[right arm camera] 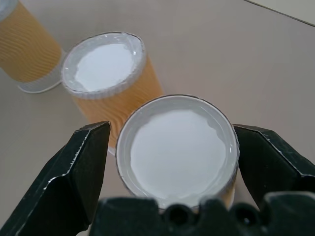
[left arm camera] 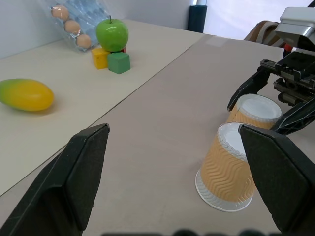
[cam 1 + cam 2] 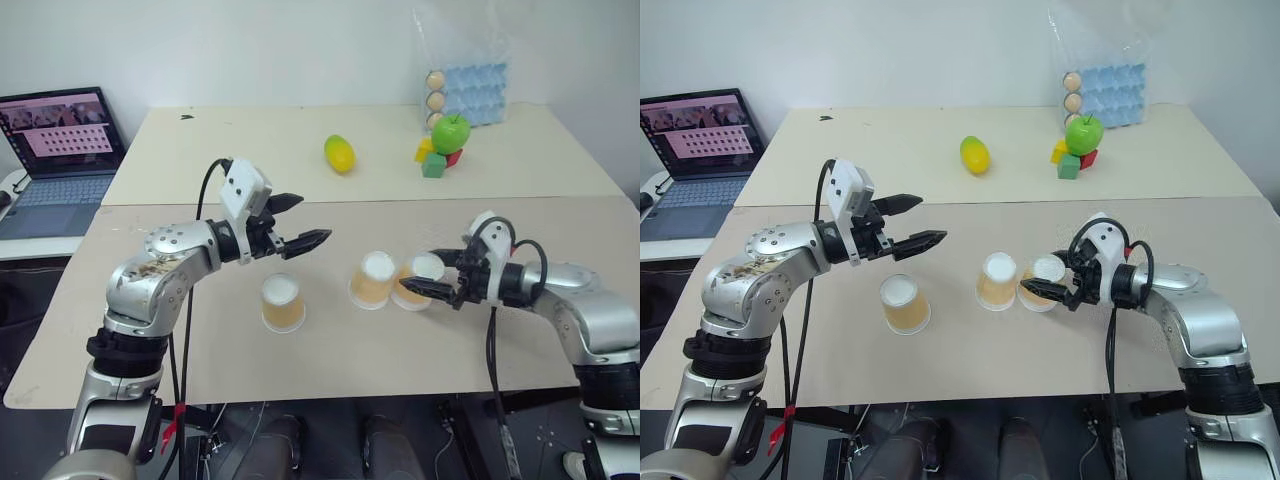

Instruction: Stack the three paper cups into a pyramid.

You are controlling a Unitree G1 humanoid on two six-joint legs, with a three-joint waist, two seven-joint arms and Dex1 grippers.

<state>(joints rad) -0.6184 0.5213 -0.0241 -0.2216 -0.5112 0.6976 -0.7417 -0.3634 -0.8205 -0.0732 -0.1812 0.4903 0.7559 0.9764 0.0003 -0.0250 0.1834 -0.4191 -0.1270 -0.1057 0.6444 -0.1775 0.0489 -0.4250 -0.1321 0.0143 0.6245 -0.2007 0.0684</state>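
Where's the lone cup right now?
In the left eye view, the lone cup stands upside down on the table's near-left part, below the left gripper, apart from the other two cups.

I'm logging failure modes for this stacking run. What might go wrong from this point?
The right hand stands open around the rightmost upside-down tan paper cup, with little room either side, so pulling away may nudge it. That cup sits against the middle tan paper cup, so a knock could shift both.
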